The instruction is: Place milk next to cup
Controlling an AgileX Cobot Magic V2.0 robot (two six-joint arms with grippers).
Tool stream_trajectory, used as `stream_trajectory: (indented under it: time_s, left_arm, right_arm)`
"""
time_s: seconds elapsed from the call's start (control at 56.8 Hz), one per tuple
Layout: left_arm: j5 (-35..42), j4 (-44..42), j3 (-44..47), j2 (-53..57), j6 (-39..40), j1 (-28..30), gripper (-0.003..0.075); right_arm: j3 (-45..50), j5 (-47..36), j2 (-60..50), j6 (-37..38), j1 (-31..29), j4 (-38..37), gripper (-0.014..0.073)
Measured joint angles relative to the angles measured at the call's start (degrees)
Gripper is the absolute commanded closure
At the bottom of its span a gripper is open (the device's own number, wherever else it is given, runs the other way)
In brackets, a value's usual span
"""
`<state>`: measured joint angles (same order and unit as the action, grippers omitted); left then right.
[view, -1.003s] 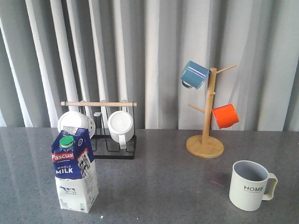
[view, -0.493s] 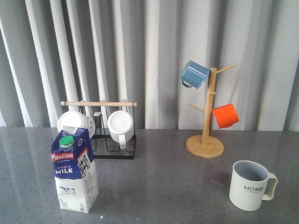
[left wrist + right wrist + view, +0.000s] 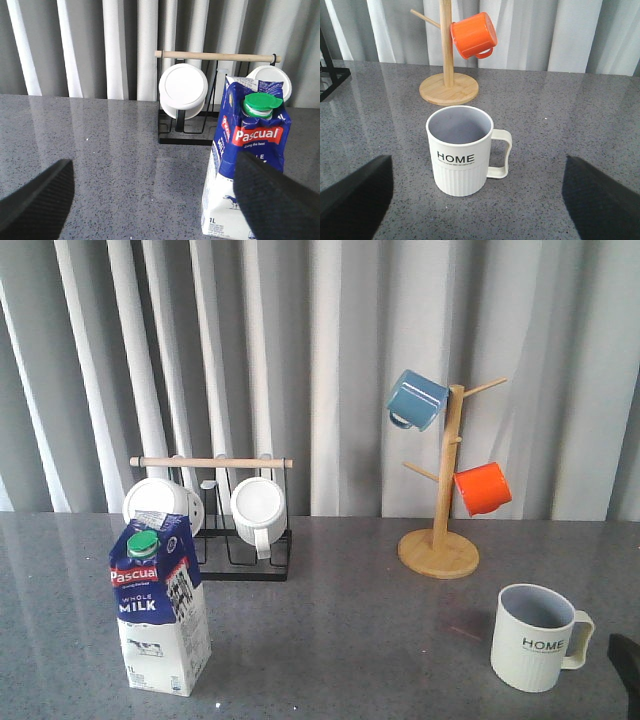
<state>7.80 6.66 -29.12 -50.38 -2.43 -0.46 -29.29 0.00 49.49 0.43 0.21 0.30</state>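
Observation:
The milk (image 3: 160, 605) stands upright on the grey table (image 3: 340, 640) at the front left, green cap on top. In the left wrist view the milk (image 3: 255, 135) is close ahead and off to one side. My left gripper (image 3: 155, 200) is open and empty, and one finger (image 3: 275, 195) overlaps the carton's front. The cup (image 3: 535, 635) with "HOME" lettering stands at the front right, handle to the right. My right gripper (image 3: 477, 200) is open and empty, with the cup (image 3: 457, 170) centred just ahead of it. A dark part of the right arm (image 3: 625, 665) shows beside the cup.
A black wire rack (image 3: 245, 560) with a wooden bar holds plain white mugs (image 3: 258, 508) behind the milk. A wooden mug tree (image 3: 440, 540) at the back right carries a blue mug (image 3: 415, 400) and an orange mug (image 3: 482, 488). Curtains close the back.
A dark part of the right arm has come into the front view at the bottom right corner. The milk and the cup have not moved.

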Motion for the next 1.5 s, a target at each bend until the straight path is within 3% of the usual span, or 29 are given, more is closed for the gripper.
stream_trajectory:
  time_s: [0.281, 0.405, 0.51, 0.739, 1.126, 1.495]
  left_arm:
    - [0.2, 0.0, 0.0, 0.0, 0.0, 0.0, 0.0132]
    - [0.2, 0.0, 0.0, 0.0, 0.0, 0.0, 0.0168]
    - [0.2, 0.0, 0.0, 0.0, 0.0, 0.0, 0.019]
    - [0.2, 0.0, 0.0, 0.0, 0.0, 0.0, 0.0208]
    - [0.2, 0.0, 0.0, 0.0, 0.0, 0.0, 0.0208]
    - [0.2, 0.0, 0.0, 0.0, 0.0, 0.0, 0.0208]
  right_arm:
    - [0.0, 0.0, 0.0, -0.4, 0.0, -0.3, -0.0076]
    - [0.2, -2.0, 1.4, -4.9, 0.0, -0.3, -0.0037]
    - [4.2, -10.4, 4.3, -7.8, -1.0, -0.3, -0.0003]
    - [12.7, -37.6, 17.5, -8.9, -6.2, 2.0, 0.003]
    - [7.8, -49.6, 38.5, -6.8, -8.9, -2.2, 0.0029]
    - [1.5, -54.4, 48.9, -6.2, -8.9, -2.6, 0.0029]
